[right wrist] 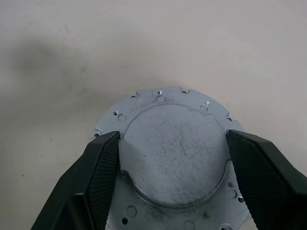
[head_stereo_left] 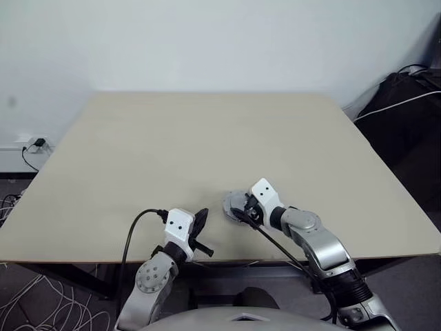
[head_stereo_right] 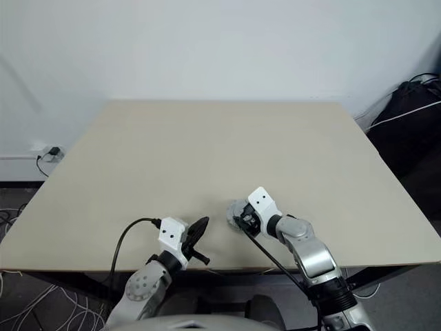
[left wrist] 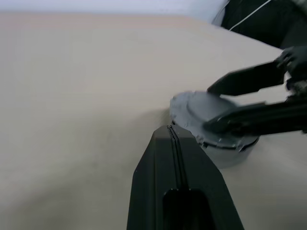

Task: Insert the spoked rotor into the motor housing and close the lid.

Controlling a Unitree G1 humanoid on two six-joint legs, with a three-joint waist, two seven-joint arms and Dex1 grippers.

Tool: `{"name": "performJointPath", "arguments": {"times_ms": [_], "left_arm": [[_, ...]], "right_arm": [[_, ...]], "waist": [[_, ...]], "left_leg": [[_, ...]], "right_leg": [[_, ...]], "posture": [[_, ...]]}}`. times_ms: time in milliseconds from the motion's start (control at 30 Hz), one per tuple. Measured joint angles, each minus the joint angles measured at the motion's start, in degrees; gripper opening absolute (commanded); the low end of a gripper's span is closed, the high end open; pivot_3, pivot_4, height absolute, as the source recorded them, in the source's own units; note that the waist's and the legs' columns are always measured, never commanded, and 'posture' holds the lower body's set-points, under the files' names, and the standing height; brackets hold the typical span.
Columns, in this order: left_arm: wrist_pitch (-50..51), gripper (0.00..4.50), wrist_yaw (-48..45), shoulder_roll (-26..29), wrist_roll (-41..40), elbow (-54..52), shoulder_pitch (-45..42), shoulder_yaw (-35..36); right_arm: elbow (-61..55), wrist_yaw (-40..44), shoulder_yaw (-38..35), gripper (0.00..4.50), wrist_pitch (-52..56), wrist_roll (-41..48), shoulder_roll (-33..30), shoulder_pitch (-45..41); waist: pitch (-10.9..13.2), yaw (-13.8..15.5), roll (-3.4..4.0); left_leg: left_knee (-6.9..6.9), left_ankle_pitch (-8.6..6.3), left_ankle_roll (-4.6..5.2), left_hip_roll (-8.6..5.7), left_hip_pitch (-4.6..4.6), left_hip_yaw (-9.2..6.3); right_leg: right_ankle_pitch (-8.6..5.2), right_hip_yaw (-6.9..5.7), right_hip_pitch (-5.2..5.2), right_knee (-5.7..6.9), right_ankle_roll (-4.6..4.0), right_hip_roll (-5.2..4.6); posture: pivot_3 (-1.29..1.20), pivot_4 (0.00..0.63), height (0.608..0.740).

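The lid (right wrist: 172,143), a pale grey disc with a smooth raised middle and a holed flange, faces up near the table's front edge. It rests on a low round body (left wrist: 231,154), the motor housing, whose inside is covered. The spoked rotor is hidden. My right gripper (right wrist: 172,136) reaches down over the lid (head_stereo_left: 233,204), and its two black fingers (right wrist: 103,163) press against opposite sides of the raised middle. My left gripper (left wrist: 172,136) is shut and holds nothing. It points level at the lid from a short way to the left, without touching it.
The beige table (head_stereo_left: 207,138) stretches far back and to both sides. A dark bag (head_stereo_left: 406,103) with a white cable stands on the floor beyond the table's right edge. Cables and a wall socket (head_stereo_left: 38,145) are at the left.
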Motion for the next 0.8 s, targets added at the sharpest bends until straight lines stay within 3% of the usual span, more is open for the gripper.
{"name": "performJointPath", "arguments": {"times_ms": [800], "left_arm": [[-2.1, 0.0, -1.4, 0.6, -0.7, 1.8, 1.6, 1.6]], "right_arm": [[-2.3, 0.3, 1.6, 3.23, 2.5, 0.1, -2.3, -0.2]], "waist": [[0.0, 0.0, 0.01]], "left_leg": [[-0.04, -0.01, 0.01, -0.03, -0.04, 0.0]], "right_leg": [[-0.01, -0.01, -0.03, -0.04, -0.01, -0.06]], "posture": [[0.0, 0.0, 0.74]]}}
